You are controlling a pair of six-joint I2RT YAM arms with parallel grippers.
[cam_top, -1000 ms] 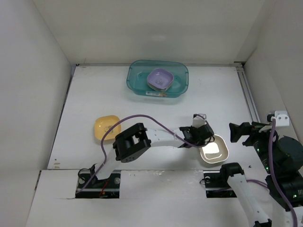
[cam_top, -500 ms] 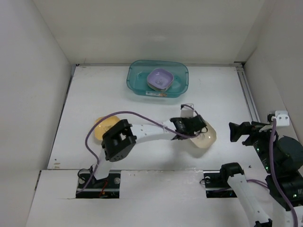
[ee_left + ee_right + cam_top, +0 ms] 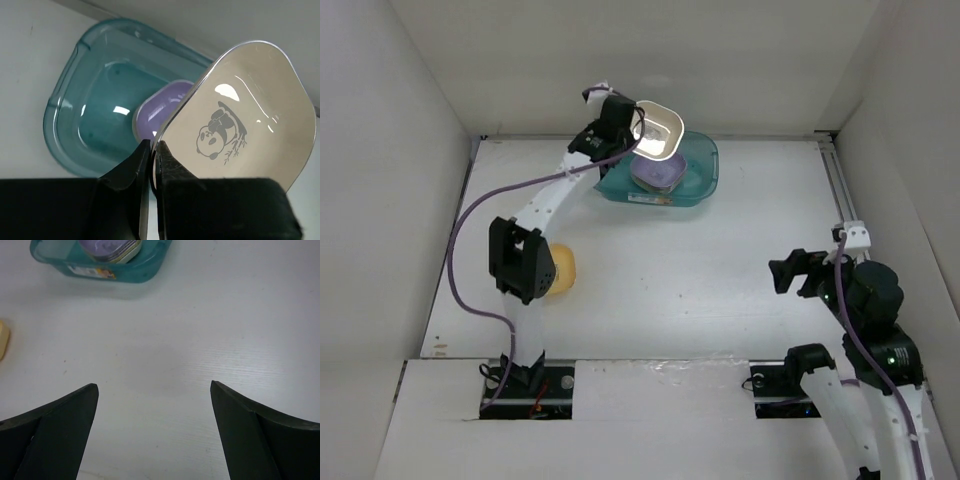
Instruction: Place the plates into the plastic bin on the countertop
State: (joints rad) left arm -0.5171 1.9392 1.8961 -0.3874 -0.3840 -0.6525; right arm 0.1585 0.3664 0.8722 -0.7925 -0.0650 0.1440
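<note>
My left gripper point(image 3: 625, 130) is shut on the rim of a cream plate point(image 3: 658, 128) with a panda print point(image 3: 250, 115) and holds it tilted above the middle of the teal plastic bin point(image 3: 700, 175). A purple plate point(image 3: 657, 172) lies inside the bin, on top of others whose edges show in the right wrist view point(image 3: 107, 247). A yellow-orange plate point(image 3: 563, 268) lies on the countertop point(image 3: 720, 250) at the left, partly hidden by my left arm. My right gripper point(image 3: 154, 390) is open and empty above bare countertop at the right.
White walls enclose the countertop on the left, back and right. A rail point(image 3: 845, 200) runs along the right edge. The bin point(image 3: 75, 125) stands against the back wall. The left arm's purple cable point(image 3: 470, 230) loops over the left side.
My left gripper has carried the cream plate from the front right of the countertop up and back to above the bin. My right arm has shifted left and turned a little.
</note>
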